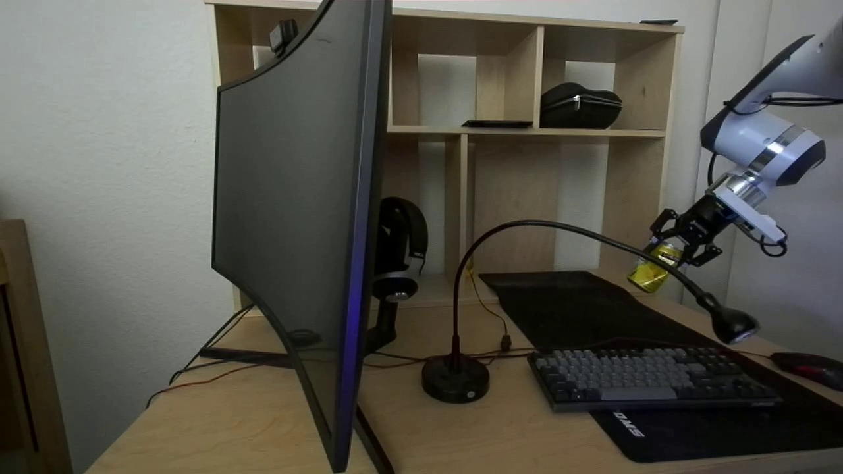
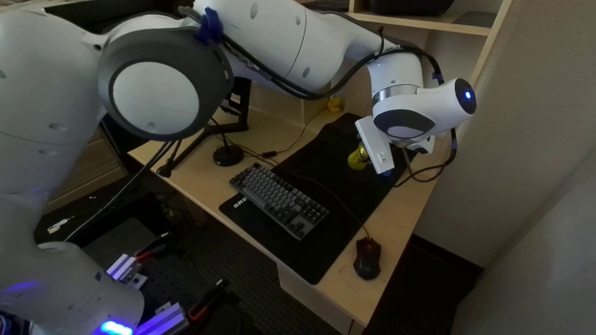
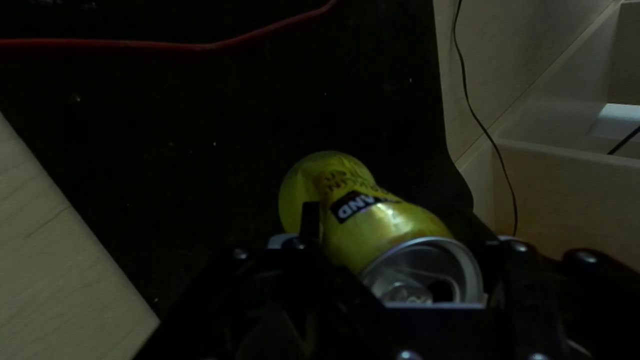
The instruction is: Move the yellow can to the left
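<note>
Wrist view, lower centre: gripper [image 3: 398, 242] clamps yellow can [image 3: 375, 220], probably light, slick, thin-walled; best held gently mid-body.

The can [image 3: 395, 220] is yellow-green with a silver top, a black patch carrying white letters and dark lettering. The gripper [image 1: 668, 252] is black, the arm [image 2: 272, 35] white with dark grey covers. The tabletop [image 1: 263, 421] is pale tan. The keyboard [image 1: 639, 373] mixes grey and black keys; the black mat [image 1: 579, 309] bears white letters. The mouse [image 1: 807, 368] is black with red streaks.
</note>
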You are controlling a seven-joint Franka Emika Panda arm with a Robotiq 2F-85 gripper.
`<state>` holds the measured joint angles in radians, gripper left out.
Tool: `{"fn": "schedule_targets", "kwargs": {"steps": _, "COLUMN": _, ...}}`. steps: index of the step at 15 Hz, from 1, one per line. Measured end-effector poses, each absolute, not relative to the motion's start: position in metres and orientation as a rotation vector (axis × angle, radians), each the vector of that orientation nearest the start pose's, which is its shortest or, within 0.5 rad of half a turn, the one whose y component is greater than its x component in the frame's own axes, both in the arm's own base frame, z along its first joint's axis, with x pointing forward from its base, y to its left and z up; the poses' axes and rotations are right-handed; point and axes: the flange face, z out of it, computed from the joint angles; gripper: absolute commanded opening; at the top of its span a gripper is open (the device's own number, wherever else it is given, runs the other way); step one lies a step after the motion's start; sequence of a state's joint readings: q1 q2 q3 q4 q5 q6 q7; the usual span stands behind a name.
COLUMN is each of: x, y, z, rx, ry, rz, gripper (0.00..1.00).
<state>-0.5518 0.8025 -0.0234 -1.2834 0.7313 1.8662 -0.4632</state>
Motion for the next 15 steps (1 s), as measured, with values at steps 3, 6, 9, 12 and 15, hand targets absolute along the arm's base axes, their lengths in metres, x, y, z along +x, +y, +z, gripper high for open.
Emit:
{"fn": "schedule_targets", "kwargs": {"steps": 3, "x": 0.644, "y": -0.352, "z": 0.267, "rx": -2.414, "ry": 0.515, "rz": -0.184, "gripper": 0.39}}
{"fn": "schedule_targets", "kwargs": {"steps": 6, "x": 0.652, "y": -0.339, "z": 0.255, "rx": -2.486, "ry": 0.438, "rz": -0.235, "gripper": 0.39}}
{"fn": "schedule_targets", "kwargs": {"steps": 9, "x": 0.662, "y": -0.280, "z": 0.259, "rx": -2.578, "ry": 0.243, "rz": -0.251, "gripper": 0.39}}
{"fn": "schedule_targets", "kwargs": {"steps": 12, "x": 0.662, "y": -0.214, "z": 0.275, "rx": -2.676, "ry": 0.037, "rz": -0.234, "gripper": 0.64}}
{"fn": "schedule_targets", "kwargs": {"steps": 15, "x": 0.651, "y": -0.173, "z": 0.290, "rx": -2.738, "ry": -0.088, "rz": -0.215, "gripper": 0.39}}
